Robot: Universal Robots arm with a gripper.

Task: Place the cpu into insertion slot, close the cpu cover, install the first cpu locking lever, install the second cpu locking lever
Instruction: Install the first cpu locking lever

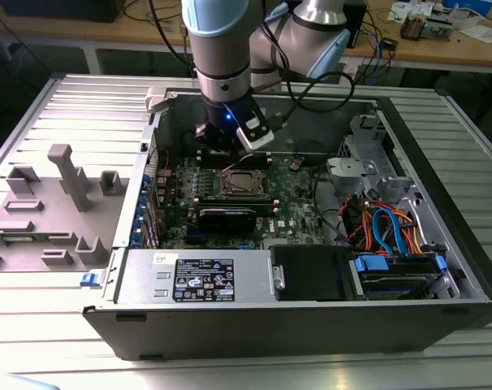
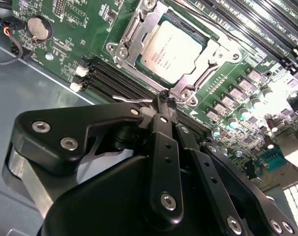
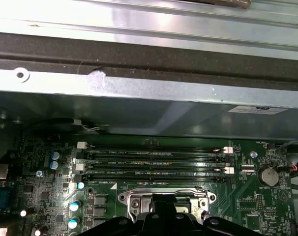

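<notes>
With cpu (image 2: 172, 49) seated under the closed cpu cover (image 2: 131, 42), gripper (image 2: 163, 100) is pinched together and empty. Its tips touch a locking lever (image 2: 134, 101). Looks like the lever step, which needs a down-and-tuck push.

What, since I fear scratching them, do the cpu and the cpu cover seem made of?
The cpu: likely metal top, matte silvery-grey, with a soft sheen. The cpu cover: apparently bare stamped steel, brighter, glinting at its edges.

The cpu (image 2: 172, 51) sits in the insertion slot (image 2: 120, 50) with the cpu cover (image 2: 134, 32) lying flat around it. The gripper (image 2: 163, 98), fingers pressed together, tips at a thin wire lever (image 2: 132, 101) beside the memory slots (image 2: 114, 81) on the green board (image 2: 75, 19)
</notes>
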